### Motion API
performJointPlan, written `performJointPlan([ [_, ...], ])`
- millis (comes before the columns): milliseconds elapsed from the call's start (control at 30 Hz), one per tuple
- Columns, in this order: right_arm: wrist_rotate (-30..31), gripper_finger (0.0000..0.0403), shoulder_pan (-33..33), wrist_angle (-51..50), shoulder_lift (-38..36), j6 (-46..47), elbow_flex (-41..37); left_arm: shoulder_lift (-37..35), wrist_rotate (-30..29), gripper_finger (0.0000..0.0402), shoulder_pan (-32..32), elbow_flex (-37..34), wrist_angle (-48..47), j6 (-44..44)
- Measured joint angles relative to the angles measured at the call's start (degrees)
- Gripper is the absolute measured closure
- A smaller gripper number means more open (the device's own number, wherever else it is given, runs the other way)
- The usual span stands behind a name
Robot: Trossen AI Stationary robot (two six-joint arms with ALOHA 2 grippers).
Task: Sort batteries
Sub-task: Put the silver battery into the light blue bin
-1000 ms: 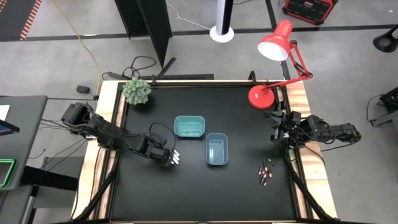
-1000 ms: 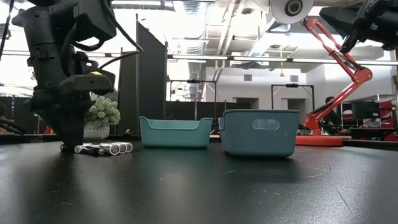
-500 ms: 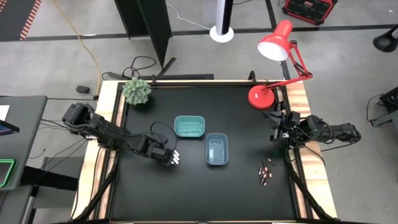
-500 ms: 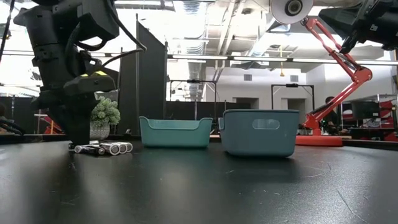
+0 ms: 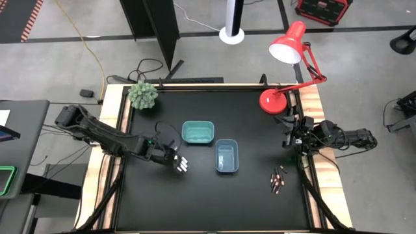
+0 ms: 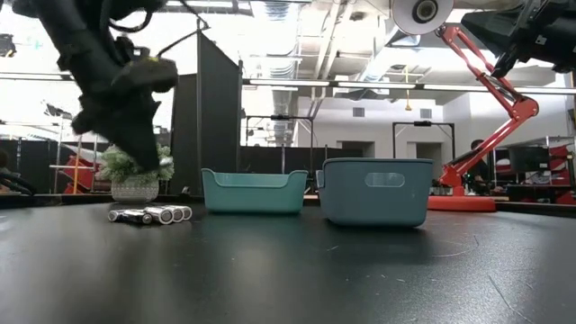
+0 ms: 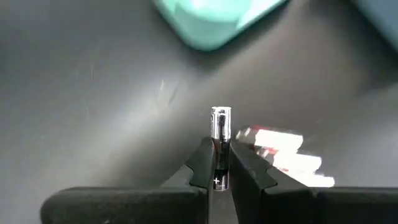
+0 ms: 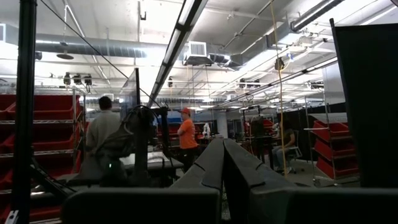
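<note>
Silver battery (image 7: 221, 127) pinched between the left gripper's (image 7: 217, 163) fingers, jaws clamped tight on it, sticking straight out past the tips. In the high view that left gripper (image 5: 174, 160) sits left of centre, lifted off the black table (image 5: 195, 201). Right beside it are the light batteries (image 5: 183, 166), also lying in a row at the left of the low view (image 6: 149, 214). The dark batteries (image 5: 277, 180) are way over at lower right. Teal tray (image 5: 197, 132) is near the middle, blue tray (image 5: 226, 156) just down-right of it. Right gripper (image 5: 290, 138) is parked at the right table edge by the red lamp (image 5: 288, 45), fingers closed on nothing. Potted plant (image 5: 143, 95) at upper left.
</note>
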Motion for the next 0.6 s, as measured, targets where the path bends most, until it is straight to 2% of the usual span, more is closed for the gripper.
performJointPlan([
  [233,0.0,0.0375,0.0,0.0,0.0,0.0,0.0,-5.2,-5.2,0.0374,1.2,0.0,10.2,13.5],
  [433,0.0,0.0375,0.0,0.0,0.0,0.0,0.0,-6.2,-5.7,0.0374,4.9,0.0,19.5,25.4],
  [600,0.0,0.0375,0.0,0.0,0.0,0.0,0.0,-6.1,-5.7,0.0374,9.8,0.1,22.2,28.6],
])
